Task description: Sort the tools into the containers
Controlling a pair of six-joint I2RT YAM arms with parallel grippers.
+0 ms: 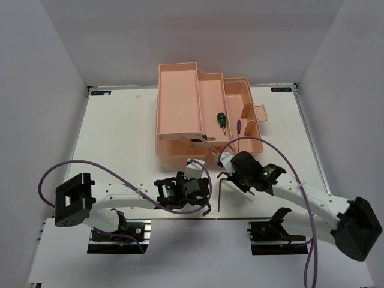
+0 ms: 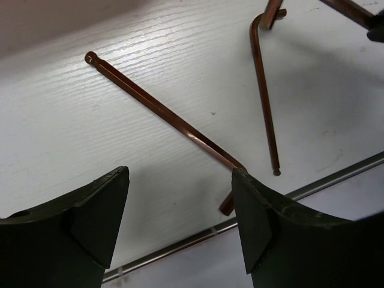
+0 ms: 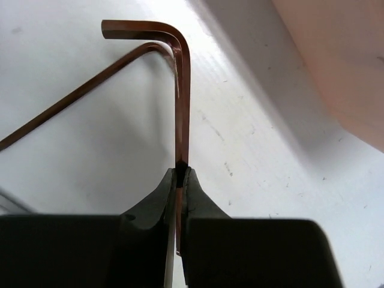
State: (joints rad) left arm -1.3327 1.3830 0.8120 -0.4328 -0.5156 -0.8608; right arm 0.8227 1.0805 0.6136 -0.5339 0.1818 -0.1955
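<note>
My right gripper is shut on the long leg of a dark L-shaped hex key, its bend pointing away from me. In the top view this gripper is just in front of the salmon-pink toolbox. A second hex key lies on the table under the held key's bend. My left gripper is open and empty, low over a third hex key that lies between its fingers, near the table's front edge. A green-handled screwdriver and a purple driver lie in the toolbox trays.
The toolbox stands open at the back centre with its trays fanned out to the right. A metal strip marks the table's front edge just in front of the left fingers. Purple cables loop over both arms. White walls enclose the table.
</note>
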